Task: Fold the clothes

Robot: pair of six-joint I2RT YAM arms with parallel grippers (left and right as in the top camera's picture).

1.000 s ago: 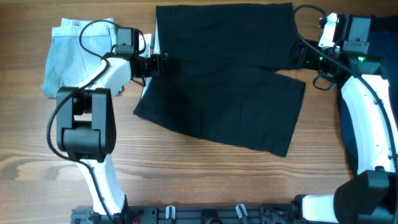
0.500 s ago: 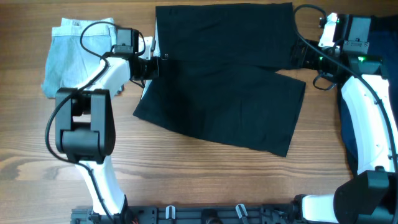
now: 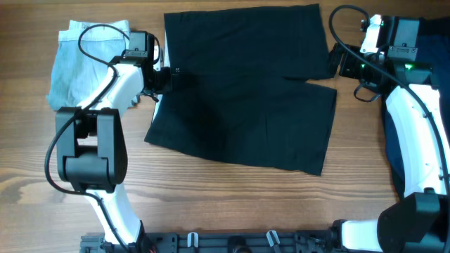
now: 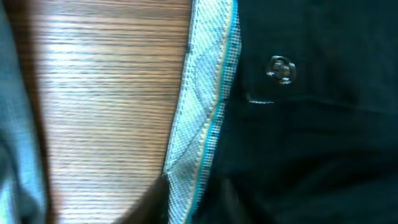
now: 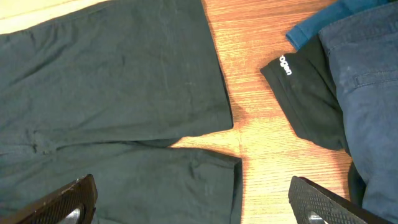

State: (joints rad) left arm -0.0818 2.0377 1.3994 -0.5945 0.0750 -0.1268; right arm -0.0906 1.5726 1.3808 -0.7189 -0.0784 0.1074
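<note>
A pair of black shorts [image 3: 242, 84] lies spread flat on the wooden table, waistband to the left and leg hems to the right. My left gripper [image 3: 167, 76] is opening at the waistband edge. The left wrist view shows the pale blue checked waistband lining [image 4: 202, 118] and a metal snap [image 4: 281, 68], with my fingers [image 4: 186, 202] dark at the bottom. My right gripper [image 3: 337, 67] is open and empty, hovering over the split between the two leg hems [image 5: 227, 140]. Its fingertips [image 5: 199, 205] sit wide apart above cloth and wood.
A folded pale grey-blue garment [image 3: 77, 60] lies at the far left. A pile with a black logo garment [image 5: 308, 93] and blue jeans [image 5: 367, 74] lies at the right edge [image 3: 430, 42]. Bare wood [image 3: 232, 204] spans the front.
My left gripper has moved left and dragged the shorts with it, so the whole garment has shifted left. The right gripper has stayed put, and the upper hem still lies under its fingertips.
</note>
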